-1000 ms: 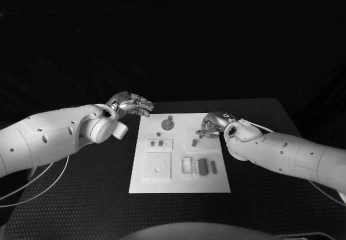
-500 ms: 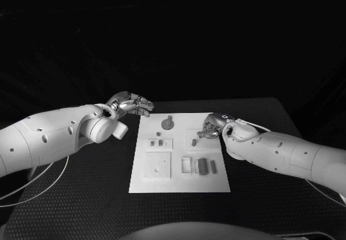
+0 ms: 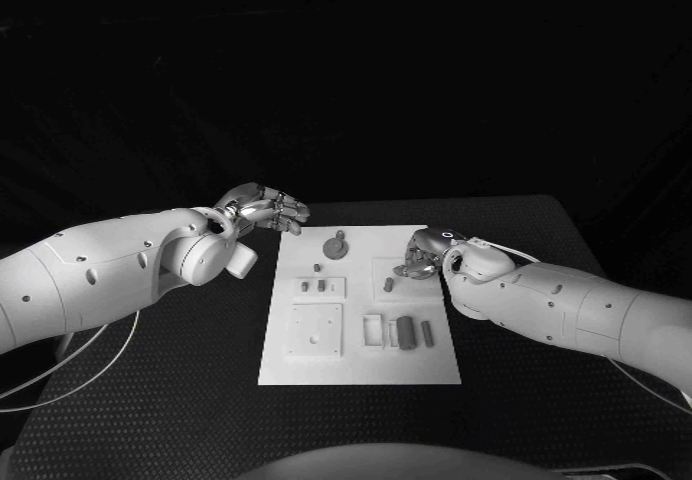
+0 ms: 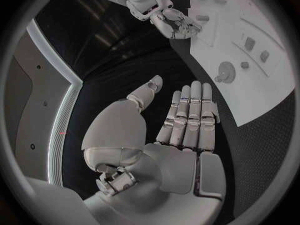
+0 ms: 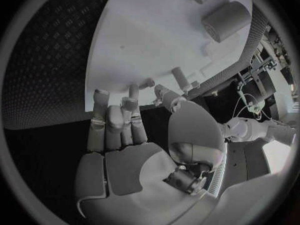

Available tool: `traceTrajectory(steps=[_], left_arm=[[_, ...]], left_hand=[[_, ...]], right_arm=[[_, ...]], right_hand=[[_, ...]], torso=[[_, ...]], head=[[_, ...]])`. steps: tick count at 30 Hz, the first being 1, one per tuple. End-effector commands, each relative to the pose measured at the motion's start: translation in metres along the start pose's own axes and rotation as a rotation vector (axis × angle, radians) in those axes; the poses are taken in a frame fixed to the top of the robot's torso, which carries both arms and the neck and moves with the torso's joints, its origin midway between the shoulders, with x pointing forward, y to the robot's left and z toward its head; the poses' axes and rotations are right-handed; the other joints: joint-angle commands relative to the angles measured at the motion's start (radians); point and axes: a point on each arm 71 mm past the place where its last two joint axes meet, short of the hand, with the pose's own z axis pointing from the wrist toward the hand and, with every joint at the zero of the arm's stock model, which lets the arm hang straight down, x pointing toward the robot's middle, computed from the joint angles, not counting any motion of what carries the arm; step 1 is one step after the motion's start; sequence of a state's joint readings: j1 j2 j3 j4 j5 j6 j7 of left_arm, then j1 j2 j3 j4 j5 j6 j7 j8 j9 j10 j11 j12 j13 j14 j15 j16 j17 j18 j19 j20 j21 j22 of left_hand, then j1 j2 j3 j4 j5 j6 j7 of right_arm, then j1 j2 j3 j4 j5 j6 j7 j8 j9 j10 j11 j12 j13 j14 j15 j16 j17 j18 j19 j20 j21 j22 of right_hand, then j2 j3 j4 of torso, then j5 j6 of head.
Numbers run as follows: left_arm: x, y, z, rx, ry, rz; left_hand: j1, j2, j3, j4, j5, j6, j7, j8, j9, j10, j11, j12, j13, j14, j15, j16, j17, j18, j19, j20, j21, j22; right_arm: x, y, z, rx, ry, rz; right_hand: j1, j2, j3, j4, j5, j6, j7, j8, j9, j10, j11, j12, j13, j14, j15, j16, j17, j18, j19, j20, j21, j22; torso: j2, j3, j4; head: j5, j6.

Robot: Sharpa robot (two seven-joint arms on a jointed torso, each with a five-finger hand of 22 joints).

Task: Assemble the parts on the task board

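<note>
Nearest, on the black table, lies the task board, a white plate with bare table open to its left and right and along its near edge. On its near half, a raised square block at left, and beside it at right a white holder with two dark parts lying lengthwise, the second thinner and just beside the first. Farther in, a small plate with two little dark parts at left, one more small piece just beyond it, and an upright dark peg to the right. At the far end, one round knobbed part.

Over the right edge of the board, beyond the peg, hangs the right hand, fingers curled downward to the surface; from the right wrist view its fingertips touch or nearly touch the white board, whether anything is pinched cannot be told. Off the far left corner, above bare table, hovers the left hand, fingers straight, side by side, holding nothing, thumb apart. Between the hands, open room over the far half of the board.
</note>
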State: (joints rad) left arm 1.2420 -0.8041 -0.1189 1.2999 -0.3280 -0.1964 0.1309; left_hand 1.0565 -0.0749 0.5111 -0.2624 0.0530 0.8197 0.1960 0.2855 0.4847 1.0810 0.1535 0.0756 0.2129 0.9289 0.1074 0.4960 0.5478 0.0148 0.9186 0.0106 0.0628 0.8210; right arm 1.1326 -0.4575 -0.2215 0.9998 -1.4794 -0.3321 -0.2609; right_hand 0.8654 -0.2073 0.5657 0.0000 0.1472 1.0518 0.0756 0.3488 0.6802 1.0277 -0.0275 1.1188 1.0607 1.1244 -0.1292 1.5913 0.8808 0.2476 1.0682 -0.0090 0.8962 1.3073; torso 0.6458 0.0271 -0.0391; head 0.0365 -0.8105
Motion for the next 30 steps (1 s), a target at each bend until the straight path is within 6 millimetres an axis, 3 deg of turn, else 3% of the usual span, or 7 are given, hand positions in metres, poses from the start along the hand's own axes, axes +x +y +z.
traceTrajectory(steps=[1,9,12,21,30], left_arm=[[0.003,-0.002,0.001,0.006,0.022,-0.004],[0.004,-0.002,0.001,0.006,0.023,-0.004],[0.004,-0.002,0.001,0.006,0.025,-0.004],[0.003,-0.002,0.001,0.003,0.024,-0.004],[0.003,-0.001,0.001,0.001,0.022,-0.004]], left_hand=[[-0.008,-0.001,-0.001,0.006,-0.002,-0.006,0.002,0.004,-0.001,0.003,0.004,-0.004,-0.001,0.006,0.001,-0.005,0.001,0.007,0.004,0.0,0.004,-0.001],[-0.01,-0.001,-0.001,0.008,-0.002,-0.007,0.002,0.005,-0.001,0.003,0.004,-0.004,-0.002,0.006,0.001,-0.006,0.002,0.006,0.003,0.0,0.004,-0.002],[-0.01,0.0,-0.001,0.008,-0.002,-0.007,0.002,0.005,-0.001,0.003,0.004,-0.004,-0.002,0.006,0.001,-0.007,0.003,0.006,0.003,0.0,0.004,-0.003],[-0.012,0.0,-0.002,0.01,-0.002,-0.007,0.002,0.005,-0.001,0.003,0.004,-0.004,-0.002,0.006,0.002,-0.008,0.004,0.006,0.003,0.0,0.004,-0.004],[-0.013,0.0,-0.002,0.011,-0.002,-0.008,0.003,0.005,-0.002,0.002,0.004,-0.004,-0.003,0.006,0.002,-0.009,0.006,0.006,0.003,0.0,0.004,-0.005]], right_arm=[[0.007,0.001,0.0,-0.002,0.048,-0.026],[0.012,-0.001,0.002,0.001,0.058,-0.036],[0.016,0.0,0.002,-0.008,0.072,-0.038],[0.017,0.001,-0.001,-0.038,0.072,-0.038],[0.018,-0.001,-0.003,-0.055,0.066,-0.034]], right_hand=[[0.023,0.001,-0.004,-0.021,-0.002,-0.003,0.002,-0.007,0.001,-0.007,-0.002,0.004,0.001,-0.021,0.001,0.003,-0.011,0.014,-0.009,0.003,0.005,0.021],[0.06,0.027,-0.015,-0.097,-0.001,-0.011,0.007,-0.021,0.006,-0.018,0.004,0.0,0.002,-0.043,0.007,-0.002,-0.025,0.014,-0.021,0.011,0.002,0.019],[0.09,0.038,-0.011,-0.142,-0.001,-0.017,0.011,-0.028,0.007,-0.026,0.008,-0.003,0.001,-0.049,0.01,-0.006,-0.025,0.014,-0.027,0.016,-0.002,0.019],[0.189,0.071,0.006,-0.279,0.0,-0.04,0.025,-0.053,0.006,-0.048,0.021,-0.011,-0.004,-0.069,0.023,-0.018,-0.027,0.014,-0.044,0.034,-0.013,0.018],[0.277,0.1,0.008,-0.294,0.0,-0.051,0.034,-0.076,-0.009,-0.061,0.03,-0.011,-0.006,-0.081,0.031,-0.02,-0.026,0.014,-0.059,0.042,-0.018,0.02]], torso=[[0.0,0.0002,-0.0007],[0.0,0.0001,-0.0002],[0.0,-0.0002,0.0018],[0.0,0.0,-0.0007],[0.0,0.0007,-0.0008]], head=[[-0.002,-0.001],[-0.004,-0.001],[-0.003,-0.001],[0.001,-0.005],[0.001,-0.006]])
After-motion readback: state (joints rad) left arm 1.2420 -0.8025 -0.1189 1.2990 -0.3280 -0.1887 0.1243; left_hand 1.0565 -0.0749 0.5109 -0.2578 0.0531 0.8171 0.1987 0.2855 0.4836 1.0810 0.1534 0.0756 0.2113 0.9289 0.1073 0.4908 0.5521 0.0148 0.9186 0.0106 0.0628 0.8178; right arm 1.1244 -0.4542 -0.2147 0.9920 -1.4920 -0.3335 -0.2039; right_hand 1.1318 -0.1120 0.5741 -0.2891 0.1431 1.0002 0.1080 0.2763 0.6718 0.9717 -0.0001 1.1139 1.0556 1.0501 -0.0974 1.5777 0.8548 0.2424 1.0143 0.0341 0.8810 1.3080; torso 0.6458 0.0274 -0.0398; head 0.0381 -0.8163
